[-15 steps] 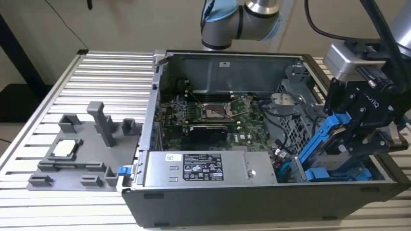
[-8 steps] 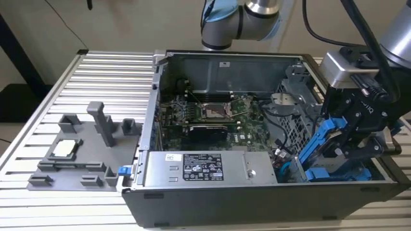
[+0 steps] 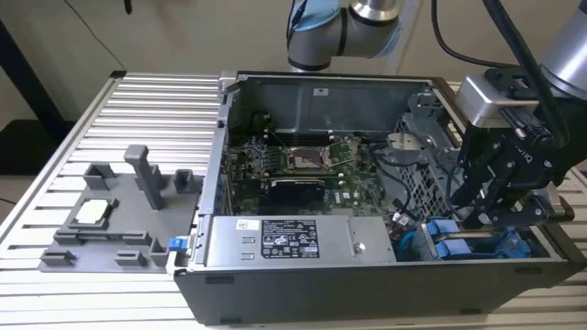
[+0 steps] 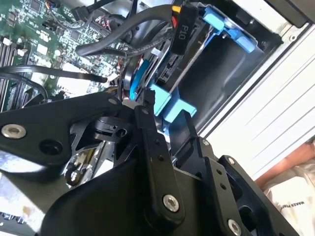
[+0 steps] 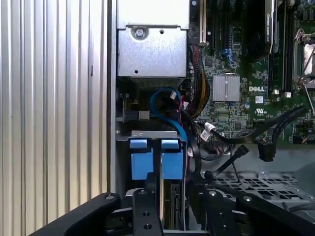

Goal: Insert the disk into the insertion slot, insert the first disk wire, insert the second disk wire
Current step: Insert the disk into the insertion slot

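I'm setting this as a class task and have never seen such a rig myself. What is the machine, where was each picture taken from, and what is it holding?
It is two robot arms, one with its black hand reaching into an open computer case on a ribbed metal table. The exterior view looks on from outside. Both wrist views come from cameras riding on that arm, looking past the hand. A grey fixture tray lies beside the case. The hand is down at the grey drive bay, close over the blue-framed disk. Whether it grips the disk, I cannot tell.
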Tool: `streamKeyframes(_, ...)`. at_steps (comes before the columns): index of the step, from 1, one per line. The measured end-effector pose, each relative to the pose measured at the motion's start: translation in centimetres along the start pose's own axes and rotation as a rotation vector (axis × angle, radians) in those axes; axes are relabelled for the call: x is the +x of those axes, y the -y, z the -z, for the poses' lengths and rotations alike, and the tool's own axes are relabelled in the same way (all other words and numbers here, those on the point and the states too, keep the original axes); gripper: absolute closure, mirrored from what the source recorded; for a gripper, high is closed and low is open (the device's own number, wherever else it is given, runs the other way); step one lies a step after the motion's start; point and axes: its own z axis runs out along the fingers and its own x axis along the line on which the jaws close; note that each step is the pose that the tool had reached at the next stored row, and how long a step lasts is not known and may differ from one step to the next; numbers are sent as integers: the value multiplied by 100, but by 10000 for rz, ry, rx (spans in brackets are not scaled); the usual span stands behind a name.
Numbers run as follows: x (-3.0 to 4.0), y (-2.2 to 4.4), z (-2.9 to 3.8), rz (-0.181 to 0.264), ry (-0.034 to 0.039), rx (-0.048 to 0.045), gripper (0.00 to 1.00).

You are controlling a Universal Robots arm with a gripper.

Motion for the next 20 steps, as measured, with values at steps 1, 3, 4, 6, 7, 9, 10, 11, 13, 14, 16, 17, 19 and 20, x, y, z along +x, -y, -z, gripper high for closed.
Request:
streamKeyframes(1,0,0,-1,0,-1,0,60)
streamKeyframes(3,0,-1,20,-1,-11,-1,60)
streamKeyframes(4,-1,-3,52,-2,-21,-2,60)
streamKeyframes(6,-4,-6,128,-4,-48,-4,60)
streamKeyframes(7,-7,-7,166,-4,-60,-4,60)
streamKeyframes(9,-15,-9,219,-5,-88,-4,60)
streamKeyframes(10,-21,-10,231,-5,-98,-5,60)
streamKeyframes(11,-28,-9,233,-5,-98,-4,60)
streamKeyframes(13,-30,-10,235,3,-62,98,60)
streamKeyframes(14,-30,-11,234,14,34,234,60)
streamKeyframes(16,-30,-14,235,35,207,504,60)
streamKeyframes(17,-30,-15,234,48,289,640,60)
streamKeyframes(19,-30,-17,234,75,459,934,60)
streamKeyframes(20,-30,-17,234,88,544,1079,60)
